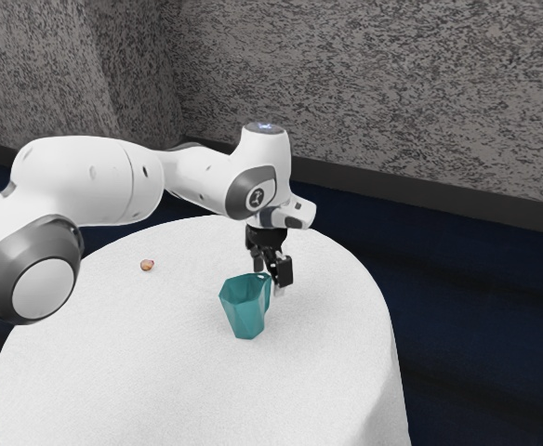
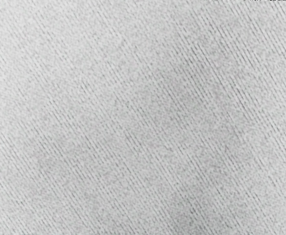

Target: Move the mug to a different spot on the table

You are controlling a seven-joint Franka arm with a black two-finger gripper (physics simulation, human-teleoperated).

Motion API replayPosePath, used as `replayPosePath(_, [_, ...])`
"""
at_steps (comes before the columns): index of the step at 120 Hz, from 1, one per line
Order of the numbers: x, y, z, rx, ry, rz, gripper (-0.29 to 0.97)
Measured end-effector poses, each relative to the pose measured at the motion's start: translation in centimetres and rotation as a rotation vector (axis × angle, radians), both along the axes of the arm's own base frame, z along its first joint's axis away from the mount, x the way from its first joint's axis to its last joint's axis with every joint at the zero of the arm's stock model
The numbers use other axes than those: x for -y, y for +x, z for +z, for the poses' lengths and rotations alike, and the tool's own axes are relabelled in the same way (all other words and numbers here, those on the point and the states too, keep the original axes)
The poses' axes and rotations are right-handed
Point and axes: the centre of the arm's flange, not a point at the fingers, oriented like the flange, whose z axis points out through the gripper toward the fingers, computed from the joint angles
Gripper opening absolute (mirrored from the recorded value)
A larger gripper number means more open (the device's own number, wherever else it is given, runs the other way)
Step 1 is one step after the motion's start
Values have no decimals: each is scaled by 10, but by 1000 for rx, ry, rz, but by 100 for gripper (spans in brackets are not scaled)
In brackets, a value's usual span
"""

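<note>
The teal faceted mug [image 1: 245, 307] stands upright near the middle of the round white tabletop [image 1: 113, 372]. The gripper [image 1: 271, 273] sits at its rim on the exterior view's right side; whether it grips, I cannot tell. The mug looks rigid, light and probably slick, so the rim wall seems the surest hold.

Plain sim test room, type unclear, more robot demo setup than home: round table [image 1: 346, 372] w/ white cloth, rough grey speckled wall [image 1: 392, 84], dark baseboard [image 1: 420, 190], dark blue floor [image 1: 476, 307], white robot arm [image 1: 86, 186] at the table.
</note>
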Motion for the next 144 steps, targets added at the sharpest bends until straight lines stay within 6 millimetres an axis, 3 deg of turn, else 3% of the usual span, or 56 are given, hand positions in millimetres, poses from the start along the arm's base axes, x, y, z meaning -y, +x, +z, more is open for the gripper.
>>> replayPosePath(84, [-10,0,-17,-15,25,148,58])
replayPosePath(144, [-10,0,-20,-12,38,218,9])
